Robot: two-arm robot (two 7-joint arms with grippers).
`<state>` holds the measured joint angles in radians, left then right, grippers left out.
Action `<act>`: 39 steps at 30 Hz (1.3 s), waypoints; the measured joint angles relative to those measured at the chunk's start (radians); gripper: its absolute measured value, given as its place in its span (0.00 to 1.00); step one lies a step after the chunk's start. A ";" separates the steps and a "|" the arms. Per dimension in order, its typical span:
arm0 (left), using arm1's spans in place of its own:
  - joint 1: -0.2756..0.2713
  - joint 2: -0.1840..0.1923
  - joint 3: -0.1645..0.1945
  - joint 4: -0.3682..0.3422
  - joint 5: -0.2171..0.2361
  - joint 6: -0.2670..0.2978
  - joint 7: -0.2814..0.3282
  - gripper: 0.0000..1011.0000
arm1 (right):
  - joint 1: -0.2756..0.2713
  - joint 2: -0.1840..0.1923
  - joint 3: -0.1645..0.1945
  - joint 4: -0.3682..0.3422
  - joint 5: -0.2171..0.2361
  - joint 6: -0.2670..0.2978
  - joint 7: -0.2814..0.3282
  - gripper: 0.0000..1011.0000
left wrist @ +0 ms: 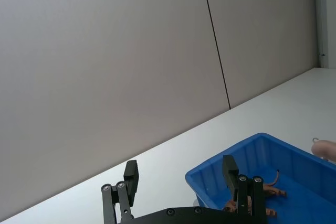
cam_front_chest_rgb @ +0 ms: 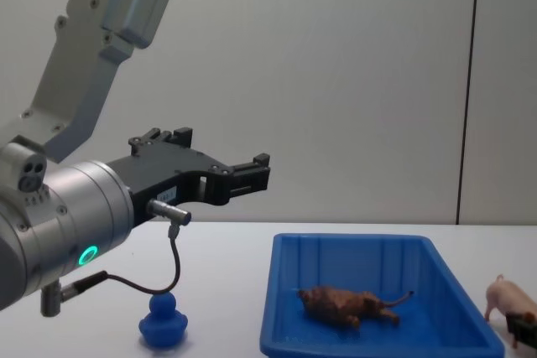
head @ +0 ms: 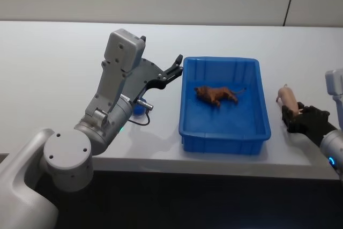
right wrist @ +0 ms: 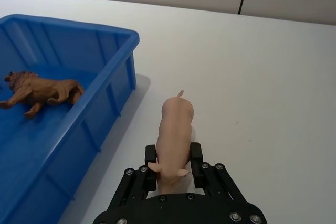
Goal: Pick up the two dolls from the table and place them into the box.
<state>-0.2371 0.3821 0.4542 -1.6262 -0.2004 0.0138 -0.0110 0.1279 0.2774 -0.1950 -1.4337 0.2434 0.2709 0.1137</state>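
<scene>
The right gripper (right wrist: 173,151) is down at the pig (right wrist: 175,124), which stands on the tabletop (head: 53,68) btwn the box (head: 264,100) and the tabletop's right edge, closer to the front edge than the far one. The pig's long axis runs front-to-back, approx. parallel to the box's right wall, w/ its tail toward the far edge and its head toward the front edge, i.e. toward the gripper. The fingers (right wrist: 196,153) sit one on each flank at the head end, across the short axis, and look pressed in on the body, so the hold looks made. The feet appear to be on the tabletop, so it is not lifted yet.

The relation that matters for the next move is that the box lies just beside the pig on the robot's left, w/ only a narrow strip of bare tabletop btwn them. The judgement is lift first, then carry sideways over the right wall's rim. Going straight across would likely knock the pig on the wall. The hold is at one end, not mid-body, so the tail end may sag or swing.

The brown toy (head: 216,95) already lies on its side in the box, approx. mid-floor, so that's one of two done.

The left gripper (head: 177,66) hangs raised by the box's far-left corner, fingers spread and holding nothing. It is well apart from the pig, so the right arm is clearly the nearer one. A blue duck (cam_front_chest_rgb: 163,323) sits on the tabletop below the left arm, near the front edge.
</scene>
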 joint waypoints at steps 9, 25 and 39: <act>0.000 0.000 0.000 0.000 0.000 0.000 0.000 0.99 | 0.001 0.001 0.006 -0.016 -0.015 -0.042 -0.019 0.36; 0.000 0.000 0.000 0.000 0.000 0.000 0.000 0.99 | 0.004 0.008 0.006 -0.119 -0.039 -0.102 0.049 0.36; 0.000 0.000 0.000 0.000 0.000 0.000 0.000 0.99 | 0.059 -0.024 -0.028 -0.145 -0.062 -0.045 0.182 0.36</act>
<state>-0.2372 0.3821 0.4542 -1.6262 -0.2004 0.0138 -0.0109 0.1866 0.2536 -0.2228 -1.5784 0.1811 0.2262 0.2953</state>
